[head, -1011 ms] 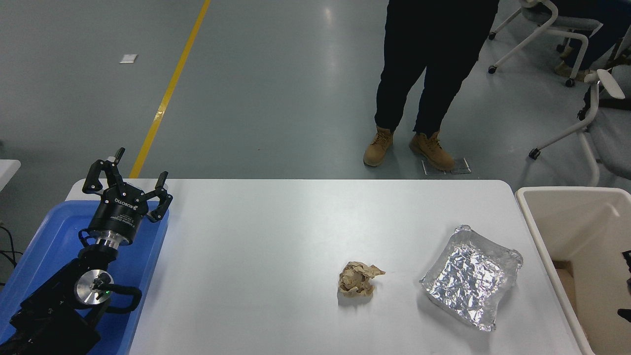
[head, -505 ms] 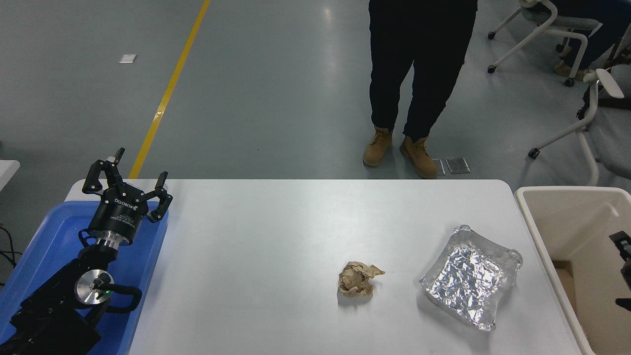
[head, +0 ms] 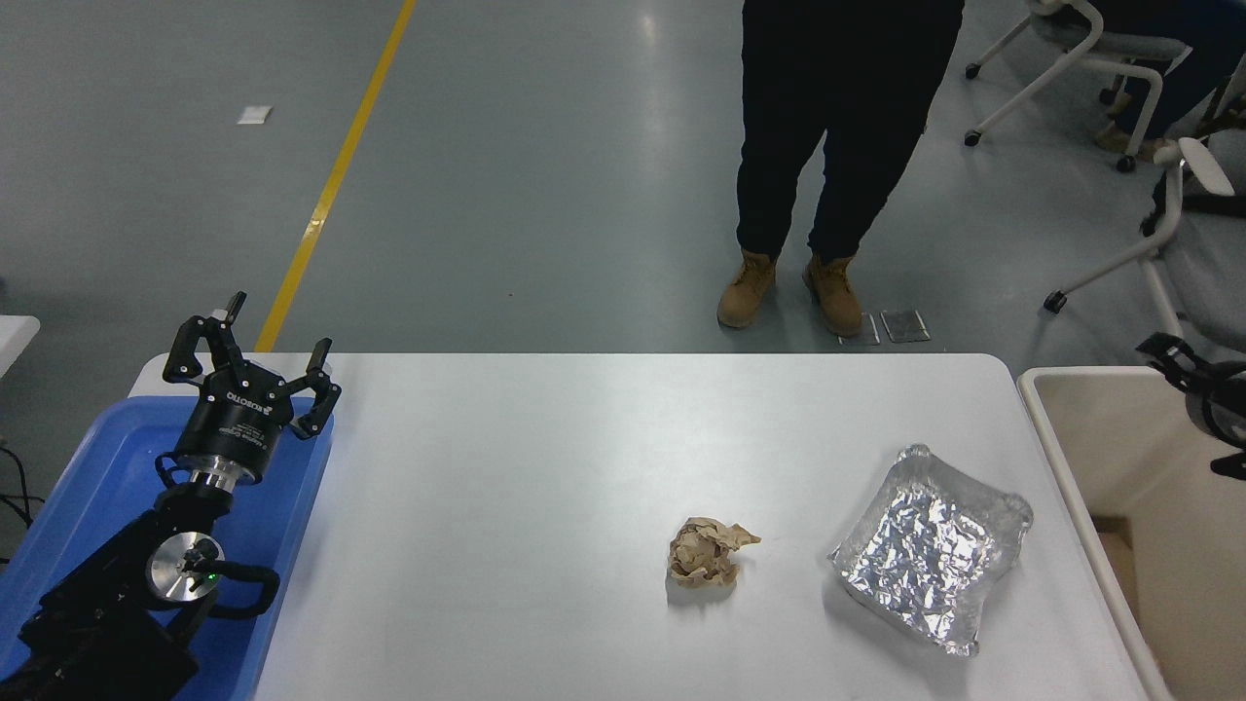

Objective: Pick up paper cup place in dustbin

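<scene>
The paper cup is not in view anywhere on the table. The beige dustbin (head: pixel 1081 374) stands off the table's right end, its rim partly cut by the picture's edge. My right gripper (head: pixel 1205 401) shows only in part at the right edge, above the dustbin's far part; I cannot see what, if anything, it holds. My left gripper (head: pixel 261 352) is parked at the lower left, open and empty, above the blue tray.
A crumpled brown paper ball (head: pixel 706 552) lies at mid-table. A crinkled silver foil tray (head: pixel 930 545) lies to its right, near the dustbin. A blue plastic tray (head: pixel 92 458) sits at the left end. A person (head: pixel 837 146) stands beyond the far edge; office chairs stand at the far right.
My right gripper has risen along the right edge, from low over the dustbin to above its far part. The person has shifted their feet. The left arm has not moved.
</scene>
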### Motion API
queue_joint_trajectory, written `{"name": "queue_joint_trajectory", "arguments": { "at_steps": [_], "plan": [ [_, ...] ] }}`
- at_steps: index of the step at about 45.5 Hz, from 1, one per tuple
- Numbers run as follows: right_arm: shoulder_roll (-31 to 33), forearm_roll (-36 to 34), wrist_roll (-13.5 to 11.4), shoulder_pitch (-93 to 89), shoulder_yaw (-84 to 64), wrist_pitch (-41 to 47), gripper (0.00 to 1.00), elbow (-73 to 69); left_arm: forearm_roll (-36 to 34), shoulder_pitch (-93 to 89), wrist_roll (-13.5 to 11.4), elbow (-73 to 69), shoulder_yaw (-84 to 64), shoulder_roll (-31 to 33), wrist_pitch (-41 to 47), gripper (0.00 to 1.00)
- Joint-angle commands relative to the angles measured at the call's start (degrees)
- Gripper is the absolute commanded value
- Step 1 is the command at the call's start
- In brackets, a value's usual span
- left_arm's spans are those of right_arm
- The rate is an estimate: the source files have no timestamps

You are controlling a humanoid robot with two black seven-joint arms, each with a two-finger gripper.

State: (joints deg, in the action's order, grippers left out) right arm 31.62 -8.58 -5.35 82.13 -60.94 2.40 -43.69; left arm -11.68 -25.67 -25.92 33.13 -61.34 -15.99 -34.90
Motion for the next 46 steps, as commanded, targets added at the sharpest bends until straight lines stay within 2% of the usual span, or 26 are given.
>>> {"name": "queue_joint_trajectory", "arguments": {
  "at_steps": [1, 9, 23, 37, 46],
  "plan": [
    [-1.9, 0.1, -0.1, 22.4, -9.4, 5.2, 1.0, -20.7, 0.0, 0.0, 0.0, 0.0, 0.0, 0.0, 0.0, 0.98],
    [-3.1, 1.8, -0.2, 34.4, -10.2, 13.1, 1.0, -31.1, 0.0, 0.0, 0.0, 0.0, 0.0, 0.0, 0.0, 0.98],
    [-6.7, 2.3, -0.2, 52.3, -14.8, 21.1, 1.0, -44.8, 0.0, 0.0, 0.0, 0.0, 0.0, 0.0, 0.1, 0.98],
    [-7.0, 3.1, -0.2, 63.9, -14.3, 32.1, 1.0, -47.8, 0.0, 0.0, 0.0, -0.1, 0.0, -0.1, 0.1, 0.98],
    [-8.2, 3.2, -0.1, 65.5, -13.2, 33.5, 1.0, -47.7, 0.0, 0.0, -0.1, 0.0, 0.0, -0.1, 0.1, 0.98]
  ]
}}
